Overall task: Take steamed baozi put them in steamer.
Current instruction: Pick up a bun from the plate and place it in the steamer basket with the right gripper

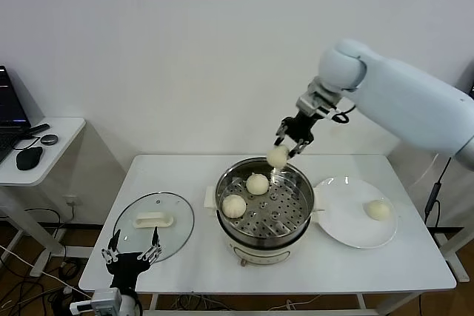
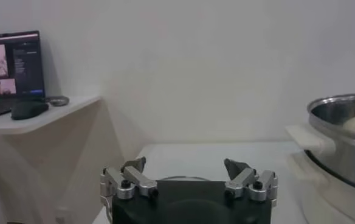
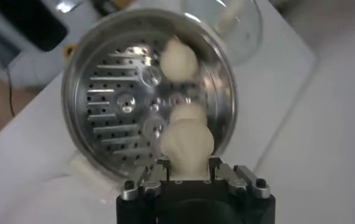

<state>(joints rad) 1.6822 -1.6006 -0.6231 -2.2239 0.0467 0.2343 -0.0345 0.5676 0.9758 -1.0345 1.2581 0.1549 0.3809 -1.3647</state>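
Note:
My right gripper (image 1: pixel 294 140) hangs over the far rim of the steamer (image 1: pixel 261 242), shut on a cream-white baozi (image 1: pixel 278 157). In the right wrist view that baozi (image 3: pixel 186 143) sits pinched between the fingers of the right gripper (image 3: pixel 185 165), above the perforated tray of the steamer (image 3: pixel 98 103). Two baozi (image 1: pixel 257 183) (image 1: pixel 234 206) lie on the tray at its left side. Another baozi (image 1: pixel 378 209) rests on the white plate (image 1: pixel 344 231) to the right. My left gripper (image 1: pixel 132 246) is parked low at the table's front left, open and empty.
The glass lid (image 1: pixel 152 220) with a cream handle lies flat left of the steamer, just beyond the left gripper (image 2: pixel 185 164). A side desk (image 1: pixel 52 146) with a laptop and mouse stands at the far left. The steamer's wall (image 2: pixel 341 143) rises to the right of the left gripper.

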